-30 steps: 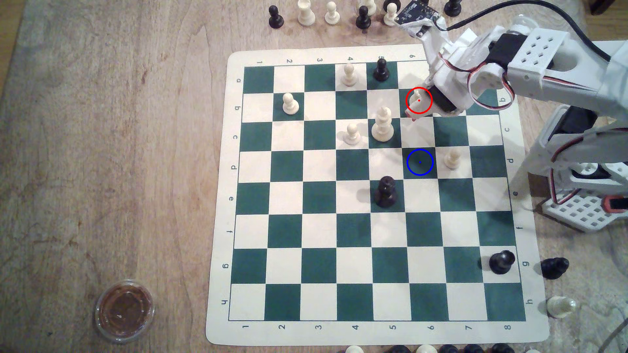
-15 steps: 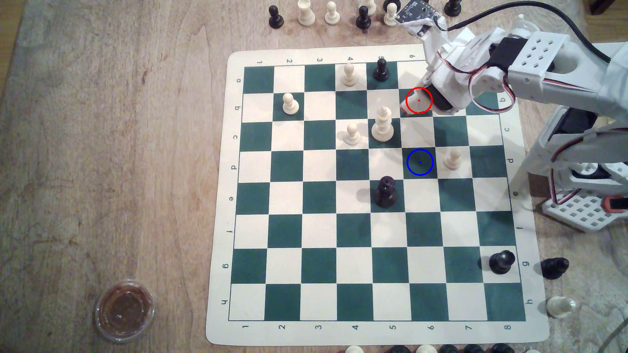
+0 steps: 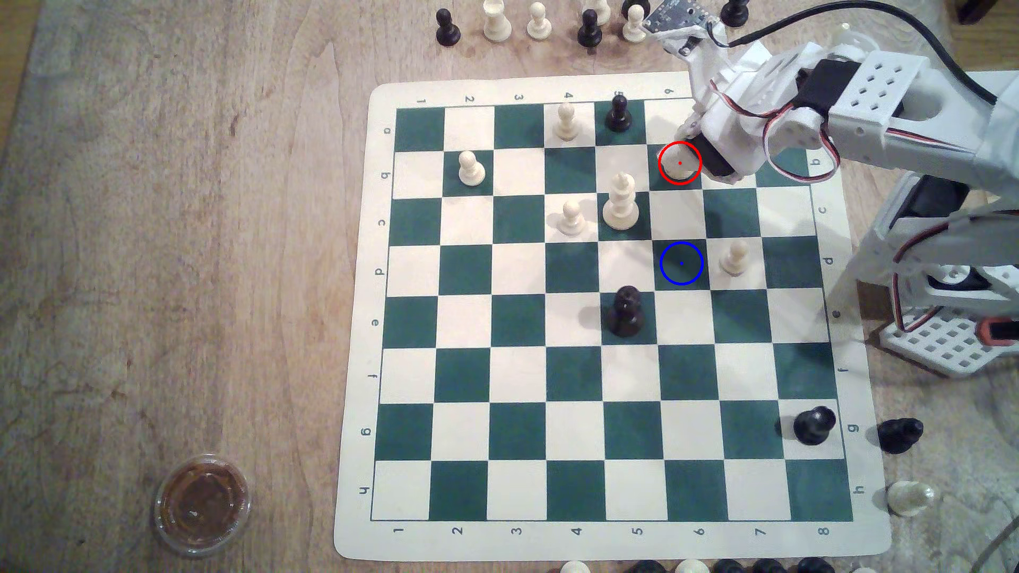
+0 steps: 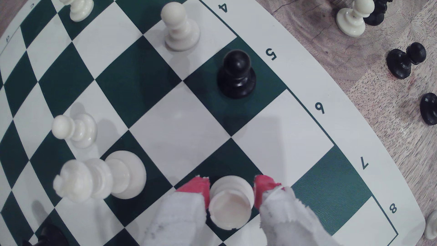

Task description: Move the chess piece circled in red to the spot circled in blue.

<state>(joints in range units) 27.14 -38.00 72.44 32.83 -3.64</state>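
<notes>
The chess piece (image 4: 230, 203) sits on a dark green square in row b, column 6 of the board (image 3: 358, 330), inside the red ring in the exterior view. In the wrist view the pincer (image 4: 231, 192) has its two red-tipped fingers (image 4: 197, 189) on either side of the piece – they look pressed right up against its sides, so it's pinching the chess piece. I can't tell whether the piece is lifted or its base is on the square. The fingers are wrapped in white cloth behind the red tips.

The spot (image 3: 681, 263) is two rows down in the same column, the dark green square with the blue ring, and it has nothing on it. A cream pawn (image 3: 734, 258) stands on the square just to the exterior view's right of the spot. The tall cream piece (image 3: 621, 203) is one column toward the exterior view's left of the held piece and a row lower, with another cream pawn (image 3: 572, 217) beside it. A black pawn (image 3: 618, 113) stands on the top row, and a bigger black piece (image 3: 627, 311) is diagonally below the spot.

Off the board – spare pieces along the far edge of the tabletop (image 3: 165, 220) and a small round tub (image 3: 202, 504) near the exterior view's lower left corner.
</notes>
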